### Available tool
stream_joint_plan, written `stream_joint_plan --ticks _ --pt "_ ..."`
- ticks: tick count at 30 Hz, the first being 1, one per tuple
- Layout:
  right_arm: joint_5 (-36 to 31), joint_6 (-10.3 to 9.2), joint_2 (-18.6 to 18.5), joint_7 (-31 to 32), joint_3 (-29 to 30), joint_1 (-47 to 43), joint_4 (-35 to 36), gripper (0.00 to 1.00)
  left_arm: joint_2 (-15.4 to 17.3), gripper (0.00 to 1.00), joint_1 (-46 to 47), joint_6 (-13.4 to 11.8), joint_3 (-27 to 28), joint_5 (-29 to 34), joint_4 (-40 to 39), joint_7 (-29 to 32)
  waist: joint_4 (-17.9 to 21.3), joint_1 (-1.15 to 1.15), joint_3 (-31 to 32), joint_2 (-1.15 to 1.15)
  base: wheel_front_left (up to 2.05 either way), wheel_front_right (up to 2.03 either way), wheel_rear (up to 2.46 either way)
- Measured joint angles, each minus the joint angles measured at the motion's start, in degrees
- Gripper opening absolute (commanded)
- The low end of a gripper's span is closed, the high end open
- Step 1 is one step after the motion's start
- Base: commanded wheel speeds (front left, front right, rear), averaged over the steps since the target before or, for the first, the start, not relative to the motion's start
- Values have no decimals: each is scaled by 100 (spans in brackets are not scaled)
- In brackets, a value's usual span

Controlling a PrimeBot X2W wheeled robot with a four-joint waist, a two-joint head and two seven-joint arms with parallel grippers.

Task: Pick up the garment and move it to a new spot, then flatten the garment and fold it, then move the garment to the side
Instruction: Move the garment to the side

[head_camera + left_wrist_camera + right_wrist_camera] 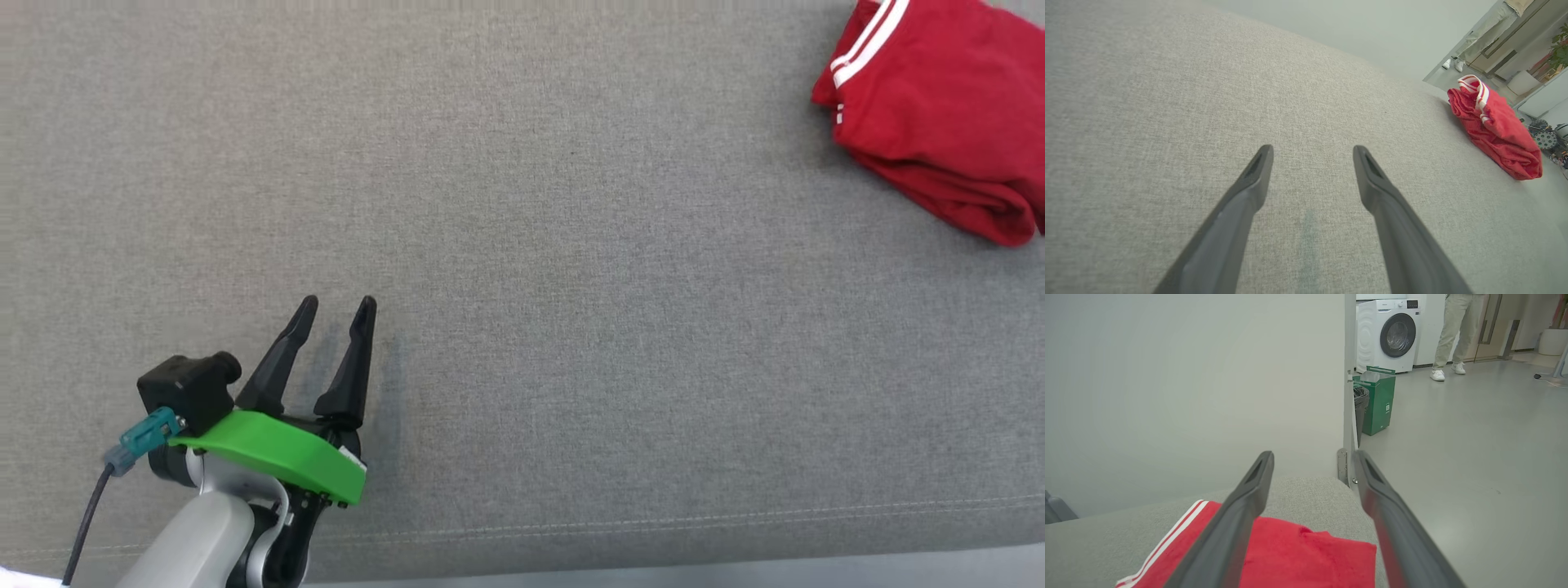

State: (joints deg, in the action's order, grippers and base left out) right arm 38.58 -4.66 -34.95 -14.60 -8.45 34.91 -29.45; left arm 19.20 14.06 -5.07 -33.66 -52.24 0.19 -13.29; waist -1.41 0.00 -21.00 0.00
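Though seemingly folded into a thick bundle, treat the red garment (939, 106) as only just placed: lying at the far right of the grey cushion (571, 245), close to its outer edge, white stripes at the end nearer the middle. Probably the last step, moving to the side, done or nearly so.

Left gripper (339, 304): 2 fingers spread apart, holding nothing, low over bare cushion at the near left, well apart from the garment. Right gripper (1312, 454): likewise spread wide and empty, poised above the bundle, apparently not touching it.

To finish well, check for a firm seat on the cushion, with no fold hanging over the edge. If nudging further, close on all layers at 1 thick side, lift little, slide short, release only once flat. Avoid pinching just the top layer: likely to unroll the fold. Keep the left arm back.

Around: beyond the cushion's end, open floor, a white partition (1167, 375), a green bin (1378, 402), a washing machine (1388, 335), and a person's legs (1453, 335) further off. Nothing on the cushion between grippers and garment; only the drop past the edge to mind.
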Motion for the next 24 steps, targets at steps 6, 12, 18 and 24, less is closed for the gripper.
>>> stream_joint_plan --ticks 6,12,18,24 --pt "-302 -8 361 0 -169 -642 469 100 75 100 -146 -47 22 388 326 -48 -98 0 467 0 0 0 0" --pt "-388 -101 810 1 -191 -1405 858 100 157 100 -211 -58 111 802 467 -97 -217 0 902 0 0 0 0" --pt "-680 -158 1281 1 -380 -2059 1080 100 153 100 -621 -108 339 937 609 -97 -313 0 1276 0 0 0 0" --pt "-1074 -208 1436 1 -419 -2661 1233 100 33 100 -803 -158 680 1192 598 -97 -345 0 1575 0 0 0 0"
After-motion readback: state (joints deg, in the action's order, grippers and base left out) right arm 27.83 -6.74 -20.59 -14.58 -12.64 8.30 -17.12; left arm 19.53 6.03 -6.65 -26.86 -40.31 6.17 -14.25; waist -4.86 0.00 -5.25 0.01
